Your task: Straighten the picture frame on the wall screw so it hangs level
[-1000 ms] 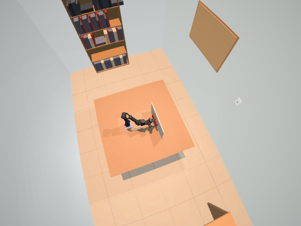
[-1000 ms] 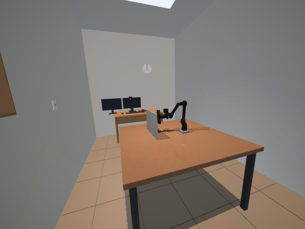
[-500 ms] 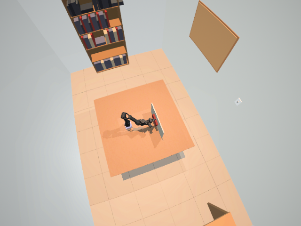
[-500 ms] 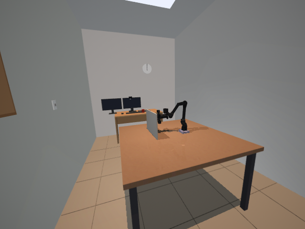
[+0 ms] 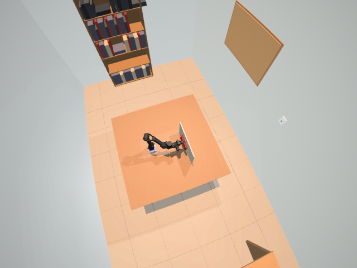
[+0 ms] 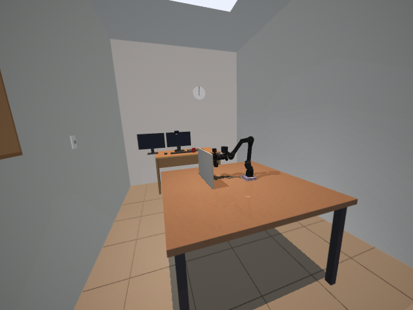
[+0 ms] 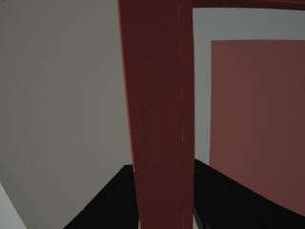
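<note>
The red picture frame (image 5: pixel 185 146) (image 7: pixel 159 95) hangs on the room-facing side of the upright panel (image 5: pixel 190 154) (image 6: pixel 205 168) (image 7: pixel 67 95). My gripper (image 5: pixel 181 144) (image 6: pixel 215 157) (image 7: pixel 161 172) is shut on the frame's side bar, with one black finger on each side of it in the wrist view. There the bar runs nearly upright, and the frame's top bar slopes very slightly down to the right. A pale mat and a dull pink picture show inside the frame. The screw and the notched strip are hidden. In the exterior view the panel hides the frame.
The panel stands upright on the wooden table (image 5: pixel 149 184) (image 6: pixel 266 203). The arm's base (image 5: pixel 152 149) (image 6: pixel 249 177) stands on the table, facing the panel. A bookshelf (image 5: pixel 128 62) and a desk with two monitors (image 6: pixel 151 141) stand away from the table.
</note>
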Motion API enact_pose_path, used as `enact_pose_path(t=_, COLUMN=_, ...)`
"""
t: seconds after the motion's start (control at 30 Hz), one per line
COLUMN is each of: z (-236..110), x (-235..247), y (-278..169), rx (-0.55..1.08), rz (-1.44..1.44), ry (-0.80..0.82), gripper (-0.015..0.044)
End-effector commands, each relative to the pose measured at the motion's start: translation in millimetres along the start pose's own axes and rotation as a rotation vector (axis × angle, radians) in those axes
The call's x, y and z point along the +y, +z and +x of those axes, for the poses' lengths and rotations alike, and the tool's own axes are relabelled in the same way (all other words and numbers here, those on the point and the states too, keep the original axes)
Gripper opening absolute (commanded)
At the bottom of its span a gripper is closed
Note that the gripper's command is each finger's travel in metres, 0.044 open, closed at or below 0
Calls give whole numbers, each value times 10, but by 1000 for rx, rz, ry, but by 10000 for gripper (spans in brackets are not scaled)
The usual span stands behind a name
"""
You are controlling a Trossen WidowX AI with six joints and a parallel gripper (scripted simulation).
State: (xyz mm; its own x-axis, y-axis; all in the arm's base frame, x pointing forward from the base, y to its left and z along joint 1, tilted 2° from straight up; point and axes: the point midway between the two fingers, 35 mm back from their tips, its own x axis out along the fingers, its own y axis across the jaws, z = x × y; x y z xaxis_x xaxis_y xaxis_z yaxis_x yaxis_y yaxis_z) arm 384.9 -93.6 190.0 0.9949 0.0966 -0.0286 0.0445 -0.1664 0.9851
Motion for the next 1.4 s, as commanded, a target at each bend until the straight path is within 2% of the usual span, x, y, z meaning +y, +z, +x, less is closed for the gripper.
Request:
enact_pose_path(t=0.0, z=8, x=52, y=-7, rx=5, rz=-8, ry=16, gripper=0)
enact_pose_path(t=1.37, z=8, x=37, y=-49, rx=5, rz=-7, ry=16, gripper=0)
